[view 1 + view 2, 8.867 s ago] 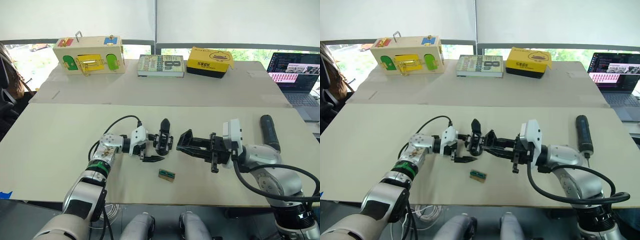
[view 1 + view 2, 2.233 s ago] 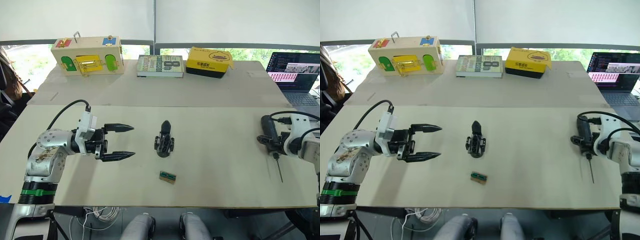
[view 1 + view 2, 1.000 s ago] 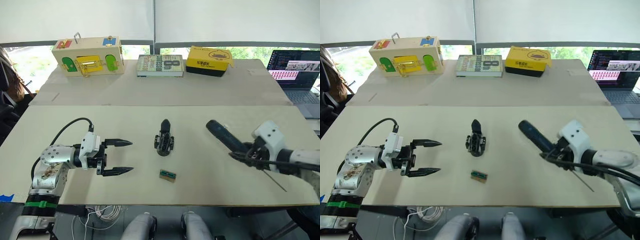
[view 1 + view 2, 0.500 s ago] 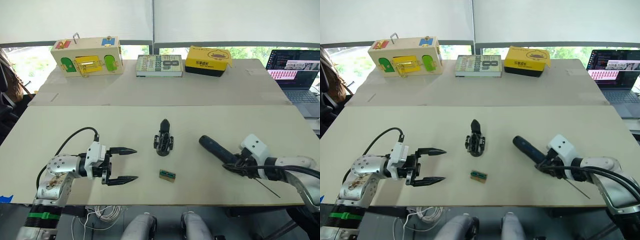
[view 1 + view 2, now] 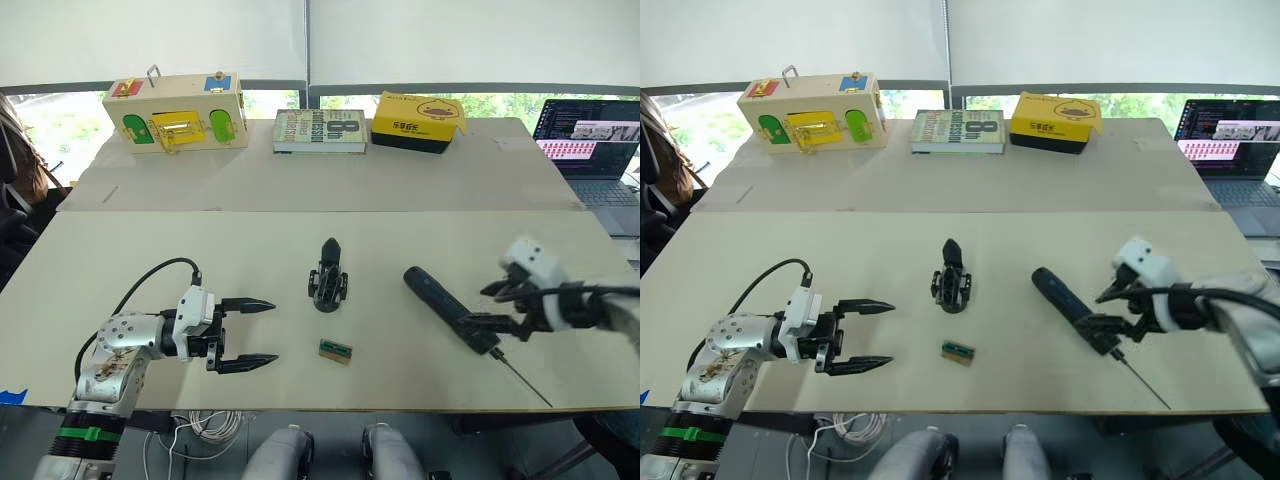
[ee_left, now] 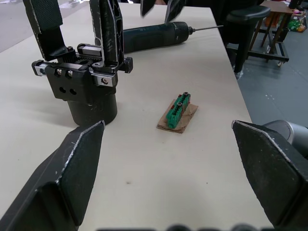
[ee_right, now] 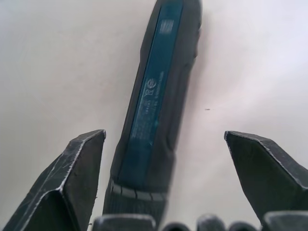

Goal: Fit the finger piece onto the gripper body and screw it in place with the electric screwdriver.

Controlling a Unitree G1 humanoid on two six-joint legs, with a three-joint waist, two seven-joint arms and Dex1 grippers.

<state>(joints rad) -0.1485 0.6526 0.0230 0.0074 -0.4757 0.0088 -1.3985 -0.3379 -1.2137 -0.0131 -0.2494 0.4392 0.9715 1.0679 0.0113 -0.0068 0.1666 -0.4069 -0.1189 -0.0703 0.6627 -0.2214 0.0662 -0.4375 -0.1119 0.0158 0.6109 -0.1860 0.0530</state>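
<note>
- Screwdriver (image 5: 447,307) lying flat on the desk (image 5: 150,250) at right, its rounded end pointing far-left and its thin bit (image 5: 524,383) near-right.
- Right gripper (image 5: 503,318) spread wide across the tool's bit end; the right wrist view shows both fingers apart from the barrel, one on each side, gripping nothing.
- Body (image 5: 328,285) standing upright at mid-desk, with the finger (image 5: 330,250) already rising from its top, pointed tip up.
- Left gripper (image 5: 247,333) open and empty near the desk's near-left edge, well apart from the body.
- Green-and-tan block (image 5: 335,349) lying just near of the body.
- Wooden box (image 5: 176,110), book (image 5: 321,131), yellow box (image 5: 420,123) and laptop (image 5: 590,140) lining the far side.
- Handling, as judged: the screwdriver looks rigid, smooth and fairly heavy, likely to roll; best taken around the thick barrel near its middle, never by the slender bit, which could bend.
- The body looks small, stiff and light, easily toppled by a pushing bit, so the left gripper should brace its rounded base.
</note>
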